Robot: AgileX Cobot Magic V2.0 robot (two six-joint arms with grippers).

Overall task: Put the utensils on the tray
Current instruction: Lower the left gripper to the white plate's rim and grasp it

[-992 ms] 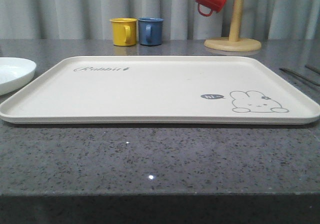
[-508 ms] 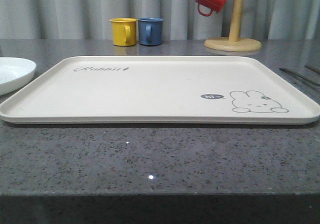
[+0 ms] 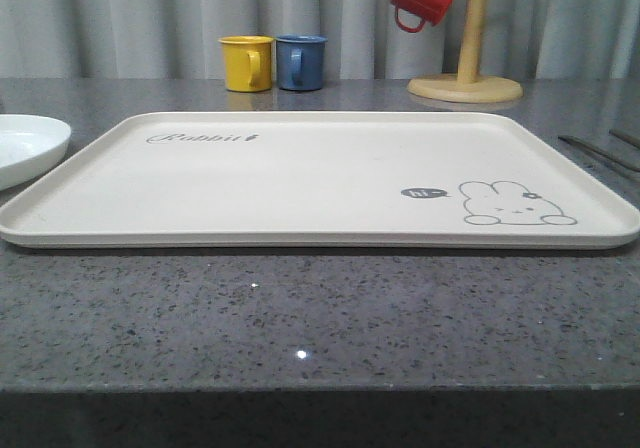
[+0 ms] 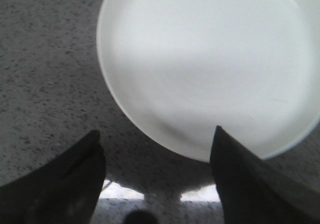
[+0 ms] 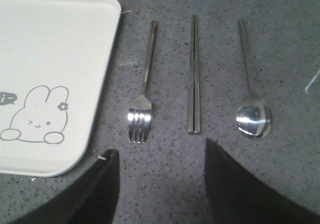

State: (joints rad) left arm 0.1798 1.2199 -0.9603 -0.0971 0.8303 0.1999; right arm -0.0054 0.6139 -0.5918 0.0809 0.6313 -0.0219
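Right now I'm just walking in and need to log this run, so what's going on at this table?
Nothing is being held yet. The cream tray lies bare on the grey counter. Beside it the fork, chopsticks and spoon lie in a row on the counter, with the right gripper open above them. The left gripper hangs open at the edge of the white plate. No utensil has been placed on the tray.

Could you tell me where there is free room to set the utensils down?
The tray is bare from the Rabbit script to the bunny. Beside its right rim, fork, chopsticks and spoon crowd the counter.
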